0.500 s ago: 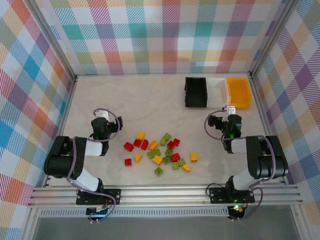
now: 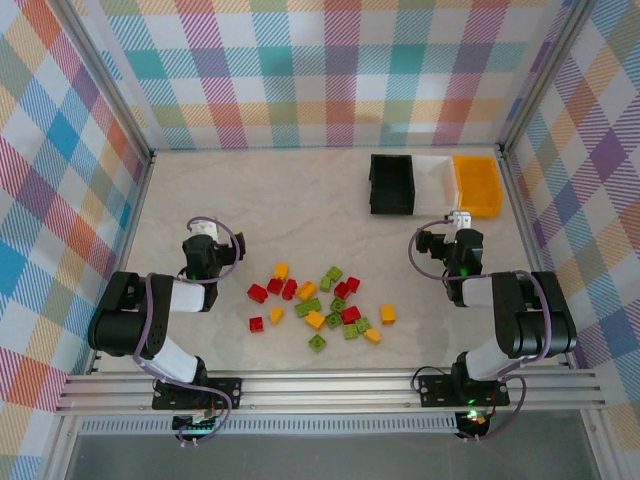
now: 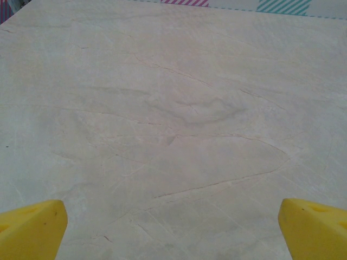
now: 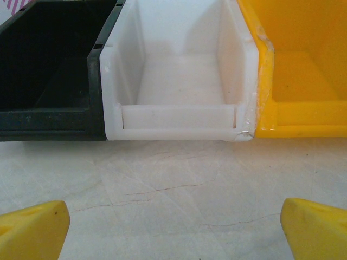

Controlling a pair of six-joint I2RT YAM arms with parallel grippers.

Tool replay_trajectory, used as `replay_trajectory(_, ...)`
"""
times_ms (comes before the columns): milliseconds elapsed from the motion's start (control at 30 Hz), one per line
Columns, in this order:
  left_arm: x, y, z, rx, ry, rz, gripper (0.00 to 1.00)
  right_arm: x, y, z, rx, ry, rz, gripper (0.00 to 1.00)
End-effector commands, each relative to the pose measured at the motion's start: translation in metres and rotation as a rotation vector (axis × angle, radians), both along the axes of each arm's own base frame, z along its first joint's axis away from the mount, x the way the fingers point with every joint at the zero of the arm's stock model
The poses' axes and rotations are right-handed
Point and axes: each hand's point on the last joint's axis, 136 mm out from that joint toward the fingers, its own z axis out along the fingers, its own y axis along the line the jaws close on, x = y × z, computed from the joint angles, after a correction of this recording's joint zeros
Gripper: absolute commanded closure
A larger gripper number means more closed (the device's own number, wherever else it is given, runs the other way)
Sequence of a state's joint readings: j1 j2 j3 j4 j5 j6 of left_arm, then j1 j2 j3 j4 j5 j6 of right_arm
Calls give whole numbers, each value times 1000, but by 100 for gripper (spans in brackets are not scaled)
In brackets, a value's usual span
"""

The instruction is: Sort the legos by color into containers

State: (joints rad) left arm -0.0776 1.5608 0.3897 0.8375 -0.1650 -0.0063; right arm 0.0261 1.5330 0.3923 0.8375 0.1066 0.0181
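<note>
Several legos (image 2: 320,300) in red, lime green and yellow-orange lie scattered on the table's near middle, between the two arms. The containers stand in a joined row at the back right: a black bin (image 2: 374,186), a white bin (image 2: 432,166) and an orange-yellow bin (image 2: 478,208). My left gripper (image 2: 203,234) is left of the legos, open over bare table (image 3: 173,135) with its yellow fingertips (image 3: 32,230) wide apart. My right gripper (image 2: 460,226) sits just in front of the bins, open and empty. It faces the white bin (image 4: 179,116), with the black bin (image 4: 49,116) and orange-yellow bin (image 4: 303,127) on either side.
Plaid walls (image 2: 320,70) close the table in on the left, back and right, with metal posts at the corners. An aluminium rail (image 2: 320,385) runs along the near edge where the arm bases are bolted. All three bins look empty.
</note>
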Motion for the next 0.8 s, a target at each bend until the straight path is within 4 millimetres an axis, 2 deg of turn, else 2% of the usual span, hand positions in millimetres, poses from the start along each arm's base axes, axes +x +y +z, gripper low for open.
replay_trajectory(0, 4, 1, 5, 5, -12, -6, 0, 2, 3, 7, 18, -29, 11, 0)
replay_trajectory(400, 4, 1, 4, 5, -10, -6, 0, 3, 3, 6, 18, -27, 12, 0)
replay_trajectory(467, 3, 3, 7, 4, -18, 3, 0, 2, 1, 12, 11, -50, -1, 0)
replay_trajectory(600, -1, 12, 33, 8, -9, 63, 0, -9, 3, 38, -16, -29, -26, 0)
replay_trajectory(700, -5, 13, 54, 3, -27, 73, 0, -16, -11, 49, 55, 21, -147, 0)
replay_trajectory(767, -9, 18, 70, -41, -74, 118, 0, -21, -12, 59, 108, 8, -172, 0)
